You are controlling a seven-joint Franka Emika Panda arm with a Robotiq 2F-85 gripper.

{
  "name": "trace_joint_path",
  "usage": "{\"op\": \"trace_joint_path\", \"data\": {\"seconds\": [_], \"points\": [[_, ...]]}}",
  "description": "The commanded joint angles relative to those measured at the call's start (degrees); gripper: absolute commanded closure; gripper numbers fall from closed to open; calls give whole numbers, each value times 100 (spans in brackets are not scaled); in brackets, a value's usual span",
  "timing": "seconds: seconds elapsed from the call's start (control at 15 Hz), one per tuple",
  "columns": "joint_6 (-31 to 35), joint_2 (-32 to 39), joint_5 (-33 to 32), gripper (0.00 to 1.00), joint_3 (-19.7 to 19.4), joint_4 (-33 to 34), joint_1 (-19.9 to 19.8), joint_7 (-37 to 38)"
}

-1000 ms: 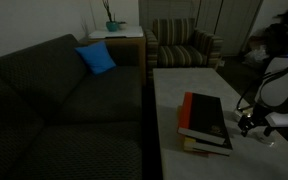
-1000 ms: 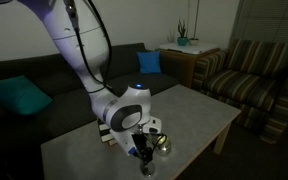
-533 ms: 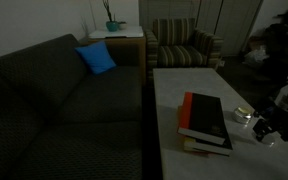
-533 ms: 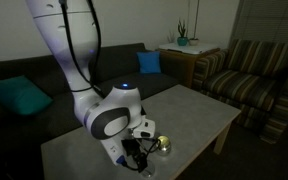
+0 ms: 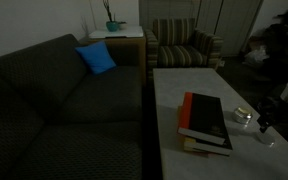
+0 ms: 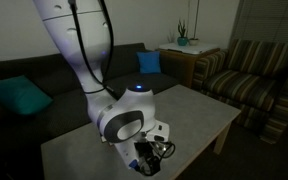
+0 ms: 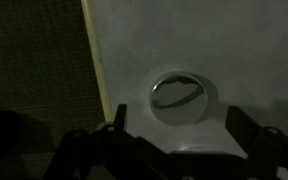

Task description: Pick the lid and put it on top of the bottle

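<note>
The bottle is a small squat pale jar on the white table, just right of the stacked books. The lid is a small pale disc lying flat on the table nearer the front, apart from the bottle. In the wrist view the lid lies on the tabletop just ahead of my fingers. My gripper is open and empty, one finger on each side below the lid. In both exterior views the gripper hangs low over the table close to the lid. The bottle is out of the wrist view.
Stacked books with a red and black cover lie on the table left of the bottle. The table edge runs close to the lid on the left of the wrist view. A dark sofa flanks the table.
My gripper has shifted away from the books, uncovering the bottle, and now sits higher over the lid. The bottle, lid and books have not moved.
</note>
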Motion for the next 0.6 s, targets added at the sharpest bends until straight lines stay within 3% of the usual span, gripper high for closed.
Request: {"op": "trace_joint_path", "data": {"seconds": [0.0,0.53], "points": [[-647,229,50,0,135,721,-198,-186],[-2113,1161,55,0,226,2319,-72,-143]]}}
